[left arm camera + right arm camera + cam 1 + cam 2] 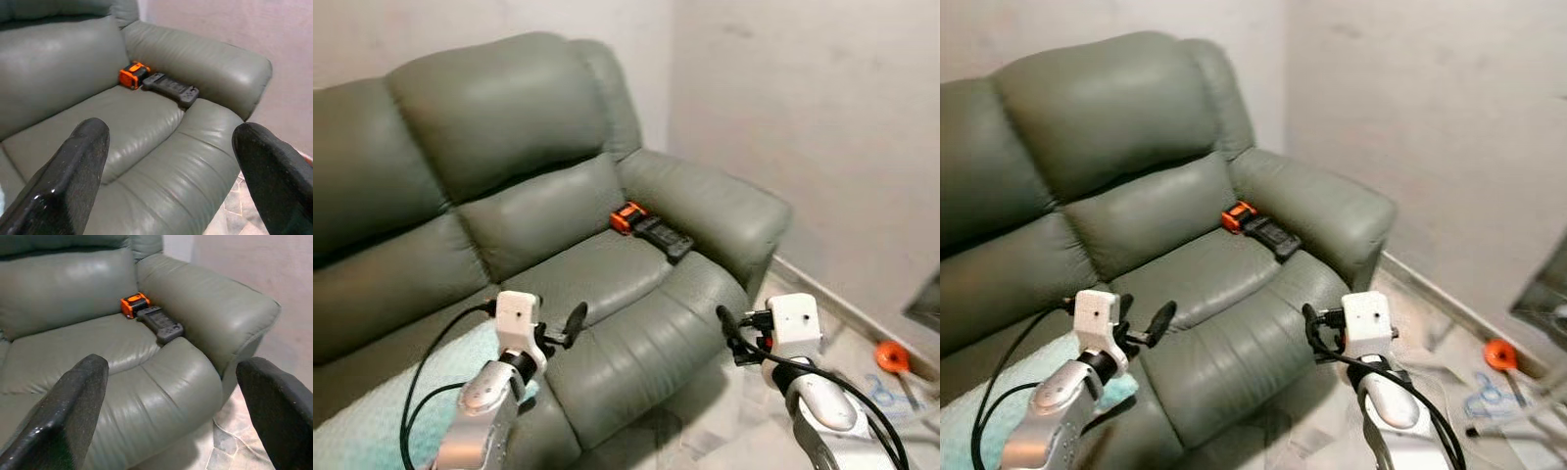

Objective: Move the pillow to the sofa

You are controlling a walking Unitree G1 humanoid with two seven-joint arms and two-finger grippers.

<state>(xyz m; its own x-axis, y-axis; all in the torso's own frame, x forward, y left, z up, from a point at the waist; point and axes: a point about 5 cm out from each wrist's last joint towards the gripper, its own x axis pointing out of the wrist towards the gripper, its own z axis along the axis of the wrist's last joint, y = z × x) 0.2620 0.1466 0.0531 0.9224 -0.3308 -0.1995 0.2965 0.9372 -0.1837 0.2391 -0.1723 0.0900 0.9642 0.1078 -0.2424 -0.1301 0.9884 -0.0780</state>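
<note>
A grey-green leather sofa [607,259] stands in front of me against the wall. At its lower left, on the seat, lies a pale mint textured cushion or cover [357,421], partly cut off by the picture's edge. My left gripper [565,331] hovers open over the front of the right seat, just right of that mint fabric, holding nothing. My right gripper [732,335] is open too, off the sofa's front right corner near the armrest [724,211]. In the wrist views both pairs of fingers [73,176] [68,411] stand wide apart with nothing between them.
An orange and black device [626,216] and a long black controller [664,238] lie on the right seat by the armrest. A plain wall [822,117] runs along the right. On the tiled floor sit an orange object [892,355] and some cables.
</note>
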